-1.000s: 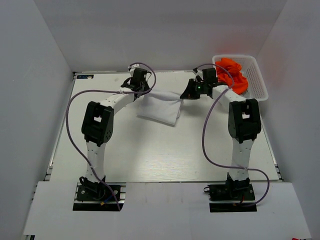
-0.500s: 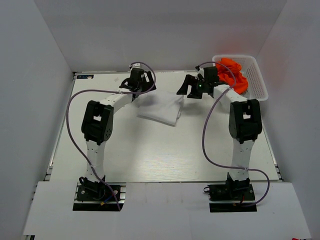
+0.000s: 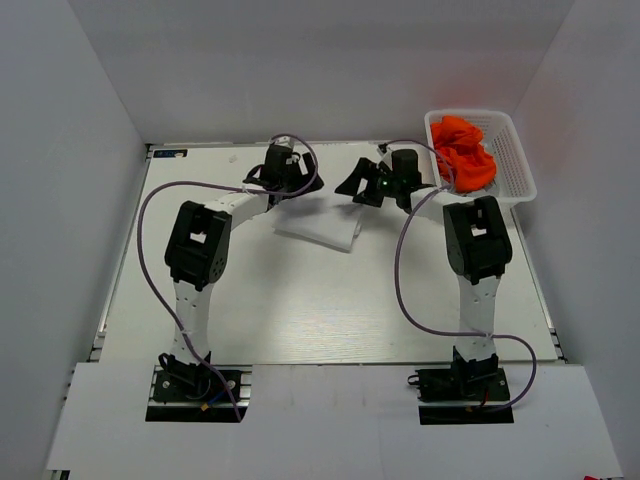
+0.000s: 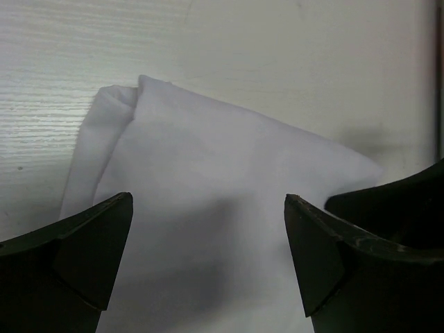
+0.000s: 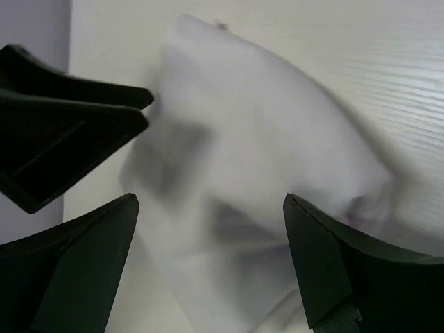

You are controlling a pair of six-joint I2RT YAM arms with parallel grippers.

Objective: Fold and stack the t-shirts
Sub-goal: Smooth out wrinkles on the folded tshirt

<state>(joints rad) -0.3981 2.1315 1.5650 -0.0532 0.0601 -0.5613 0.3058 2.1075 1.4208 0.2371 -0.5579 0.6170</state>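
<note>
Currently on table (image 3: 300,310): one white t-shirt (image 3: 322,222), folded into a compact bundle. It lies flat at the far middle, between the two arms.
Fold detail: layered edges of the white t-shirt show at one corner in the left wrist view. The right wrist view of it is blurred.
Container: basket (image 3: 521,172), white plastic lattice, at the far right corner of the table.
Contents: orange t-shirts (image 3: 465,155), bunched in a loose heap inside the basket, unfolded.
Left side: left gripper (image 3: 300,184), jaws spread wide and holding nothing, over the far left part of the white t-shirt. Contact with the cloth cannot be told.
Right side: right gripper (image 3: 358,187), jaws spread wide and holding nothing, over the far right part of the same shirt.
Spacing: the two grippers are near each other but apart. The left gripper's fingers show at the edge of the right wrist view.
</note>
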